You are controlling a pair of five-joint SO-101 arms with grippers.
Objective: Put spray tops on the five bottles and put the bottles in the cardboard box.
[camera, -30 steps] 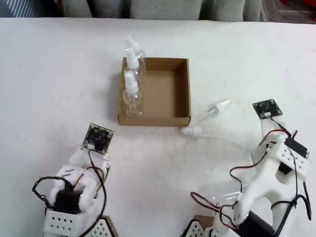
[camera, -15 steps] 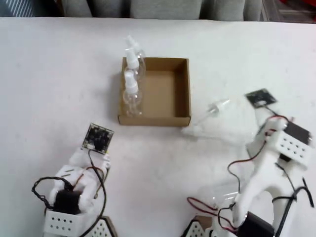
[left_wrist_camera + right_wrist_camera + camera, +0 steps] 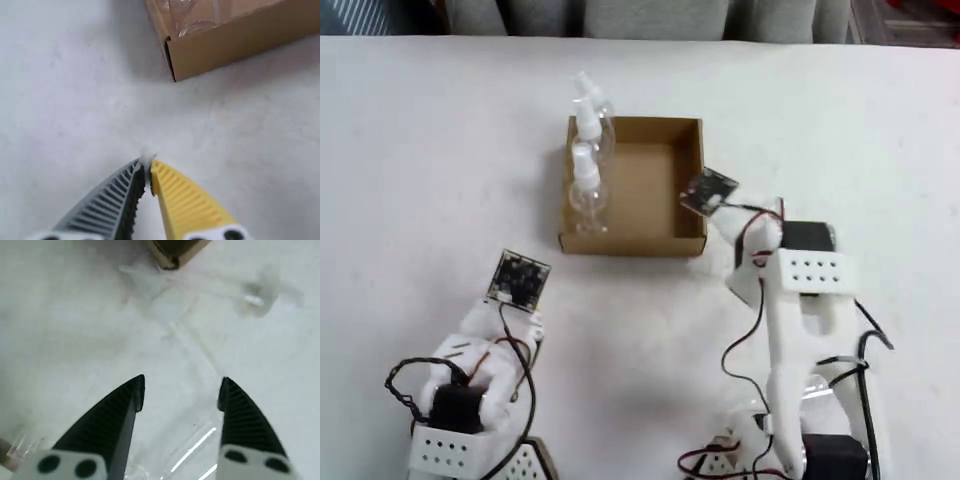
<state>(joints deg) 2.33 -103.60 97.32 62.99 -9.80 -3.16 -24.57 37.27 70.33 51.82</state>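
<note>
**Table** (image 3: pixel 420 150): white, flat top. Lying or standing directly on it:

1. Cardboard box (image 3: pixel 225 50), open-topped. It stands ahead of the left pincer (image 3: pixel 146 163) and off to its right, well apart from the tips.
2. Spray top (image 3: pixel 141 277), white, lying flat. It is ahead of the right pincer (image 3: pixel 182 381), just beside the box's near corner.
3. Clear piece (image 3: pixel 254 295), kind not discernible, lying ahead of the right pincer.
4. Clear bottle (image 3: pixel 197 447), outline faint, lying below the right pincer, between its spread jaws.

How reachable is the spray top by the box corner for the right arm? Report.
Probably yes: the open right gripper faces the spray top, lying on bare table beside the cardboard box.
</note>
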